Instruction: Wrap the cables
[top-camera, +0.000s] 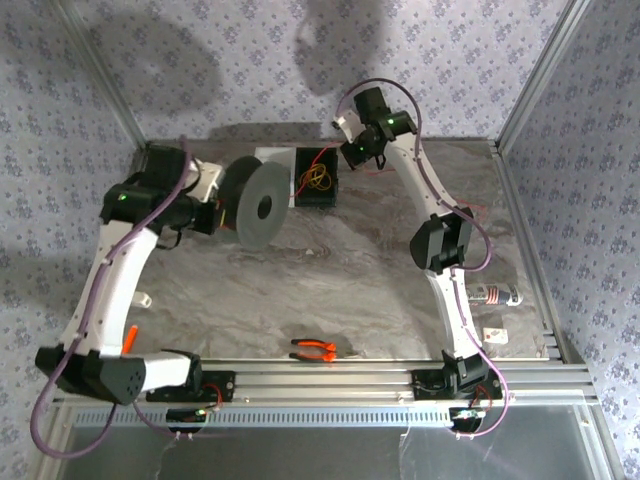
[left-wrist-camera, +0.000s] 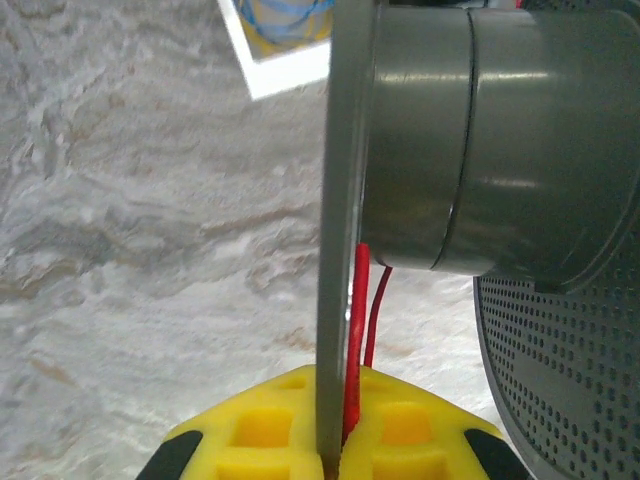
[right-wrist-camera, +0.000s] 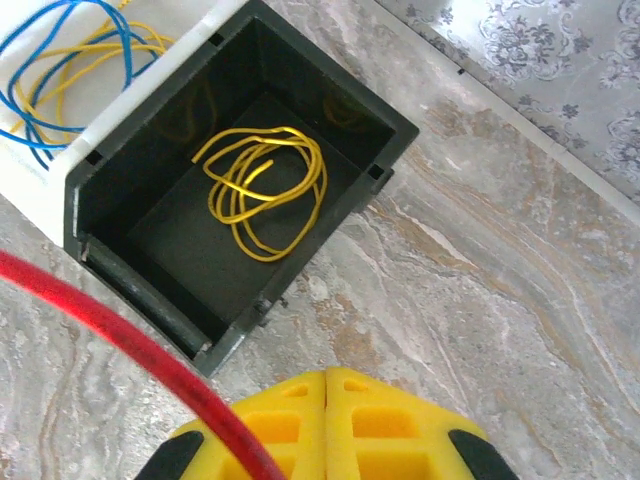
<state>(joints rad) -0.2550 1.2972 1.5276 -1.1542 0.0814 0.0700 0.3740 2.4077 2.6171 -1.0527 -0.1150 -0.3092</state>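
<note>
Left wrist view: the left gripper (left-wrist-camera: 335, 452), with yellow ribbed fingers, is clamped on the thin edge of one flange of the round grey plastic spool (left-wrist-camera: 480, 150). The thin red cable (left-wrist-camera: 356, 330) runs down beside that flange into the same grip, and a second strand hangs just right of it. At the top of this view, a shallow white tray (left-wrist-camera: 262, 75) holds loops of blue and yellow wire.

From the top external camera, the spool (top-camera: 262, 205) is held on edge at the end of the left arm. The white tray (top-camera: 278, 153) lies just behind it. A square black plastic bin (top-camera: 316, 203) stands against the tray's right side on the marbled grey table (top-camera: 360, 280).

In the right wrist view, the tray (right-wrist-camera: 40, 165) carries blue wire loops (right-wrist-camera: 40, 60) mixed with yellow ones. The open bin (right-wrist-camera: 340, 110) holds one loose yellow wire coil (right-wrist-camera: 265, 190) on its floor. The right gripper (right-wrist-camera: 325, 430) has its yellow fingers pressed together. The red cable (right-wrist-camera: 110, 325) comes in from the left outside the bin and crosses the left finger. I cannot tell whether it is pinched.
</note>
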